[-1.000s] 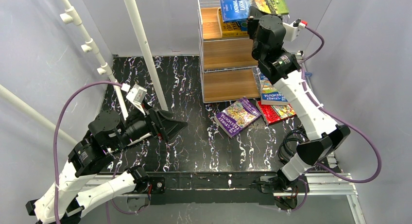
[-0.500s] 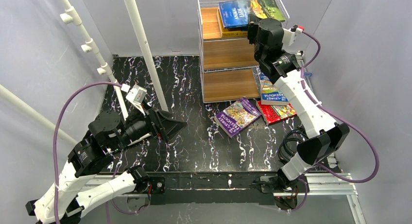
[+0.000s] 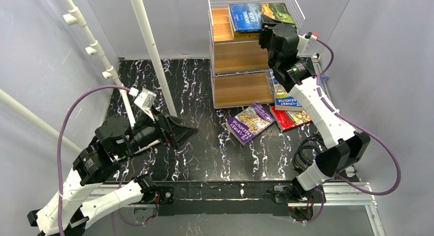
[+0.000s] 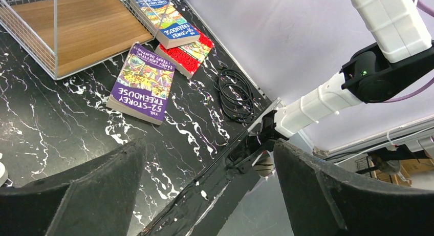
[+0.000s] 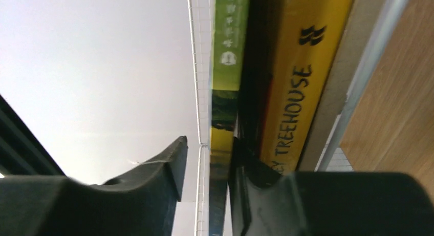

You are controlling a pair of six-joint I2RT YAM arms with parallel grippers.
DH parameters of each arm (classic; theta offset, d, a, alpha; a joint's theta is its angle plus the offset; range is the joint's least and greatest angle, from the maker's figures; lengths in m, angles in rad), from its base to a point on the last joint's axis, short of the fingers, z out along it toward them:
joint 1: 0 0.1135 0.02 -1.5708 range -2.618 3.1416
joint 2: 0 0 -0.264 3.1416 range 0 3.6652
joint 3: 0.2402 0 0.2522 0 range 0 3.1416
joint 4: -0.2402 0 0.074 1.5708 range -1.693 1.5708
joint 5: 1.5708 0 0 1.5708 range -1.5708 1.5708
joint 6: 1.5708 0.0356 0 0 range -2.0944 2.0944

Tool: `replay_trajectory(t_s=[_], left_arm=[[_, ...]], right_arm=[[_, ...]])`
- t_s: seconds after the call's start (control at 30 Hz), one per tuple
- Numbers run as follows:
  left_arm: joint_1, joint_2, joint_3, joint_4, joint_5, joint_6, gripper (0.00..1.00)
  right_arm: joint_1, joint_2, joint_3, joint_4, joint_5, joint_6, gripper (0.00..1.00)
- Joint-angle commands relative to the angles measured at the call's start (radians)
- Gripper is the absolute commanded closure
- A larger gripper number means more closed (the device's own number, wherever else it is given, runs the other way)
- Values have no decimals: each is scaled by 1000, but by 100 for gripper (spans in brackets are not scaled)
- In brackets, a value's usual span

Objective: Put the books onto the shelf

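One Animal Farm book [image 3: 258, 15], lengthwise across shelf [image 3: 240, 57]

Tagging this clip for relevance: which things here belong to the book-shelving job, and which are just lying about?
Job: shelf; Animal Farm and yellow Treehouse book on its top tier; purple book, blue book, red book lying beside it.
Just there: white poles, black cable coil.

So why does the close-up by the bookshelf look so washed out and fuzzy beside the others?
Right wrist view: the pale wall glares nearly white, the right end effector's fingers are dark and soft, yet the yellow spine reads sharp. Left wrist view: the left end effector's fingers blur, the purple book is crisp. Top external view: even light, sharp.
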Motion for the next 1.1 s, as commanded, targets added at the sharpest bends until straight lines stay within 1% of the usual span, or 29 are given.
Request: replay_trajectory(t_s=[0.0,0.03,0.1,0.2,0.23,0.33,0.43,0.57,0.63,0.7,0.8,1.0,1.07], left_arm=[[1,10,1,-5,-13,16,8],[1,9,1,-6,-15,16,8],[1,6,-1,-5,-16,15,8],[1,5,-5,-3,-16,12,8],[1,5,-5,-3,-15,13,8],[1,9,-5,0,-14,11,8],[1,16,-1,3,-9,11,8],[1,17,1,4,-7,10,8],[1,17,1,4,-8,10,8],[1,18,1,4,-7,10,8],[1,18,1,4,-7,8,8],[1,12,0,2,-9,8,8],[1,13,0,3,-10,8,8]], right_arm=[[-1,-48,-3,70,4,0,51],[-2,-49,0,70,7,-5,47],[-1,-54,9,55,18,-8,44],[-1,-50,52,11,38,-15,34],[-2,-46,70,-14,43,-13,32],[0,-38,110,-104,54,27,34],[0,-25,143,-150,44,53,36],[0,41,304,-315,26,75,36],[0,83,394,-397,13,87,33],[-1,111,444,-439,0,96,29],[0,121,449,-460,-23,114,24],[0,103,398,-474,-57,136,23],[0,88,375,-478,-64,144,22]])
